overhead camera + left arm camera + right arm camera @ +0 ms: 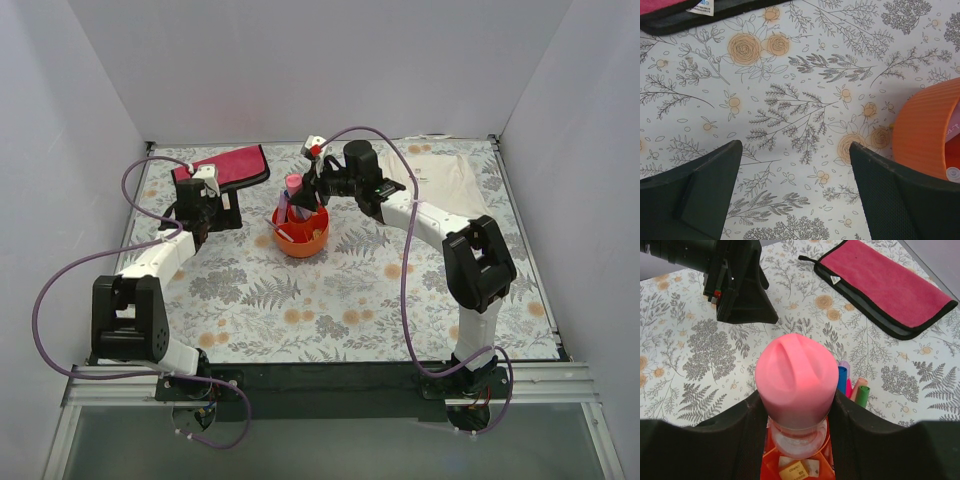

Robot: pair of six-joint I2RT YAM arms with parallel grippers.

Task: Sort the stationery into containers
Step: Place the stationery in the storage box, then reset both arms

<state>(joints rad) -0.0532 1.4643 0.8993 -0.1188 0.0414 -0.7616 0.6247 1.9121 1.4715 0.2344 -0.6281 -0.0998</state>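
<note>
We see the right claw [797, 412] pinching a pink-capped bottle [796, 371] by its body, cap upward, directly above the orange tub [300, 245]. Its lower end is just over or already inside the tub (the fingers hide which compartment). Pens stand in the tub right beside it, and a small tan block [792, 471] lies at the bottom. The left claw [795, 150] hangs spread wide over the floral mat [790, 75], holding nothing, with the tub just off to one side and a pink pouch [665, 6] beyond.

We think the main risk is letting go too early. If the base is not seated in a compartment, the bottle could topple over the rim onto the mat. Coming down off-centre could land it on a divider or the block and shove the light tub sideways. Spreading the fingers could also knock the neighbouring pens.
</note>
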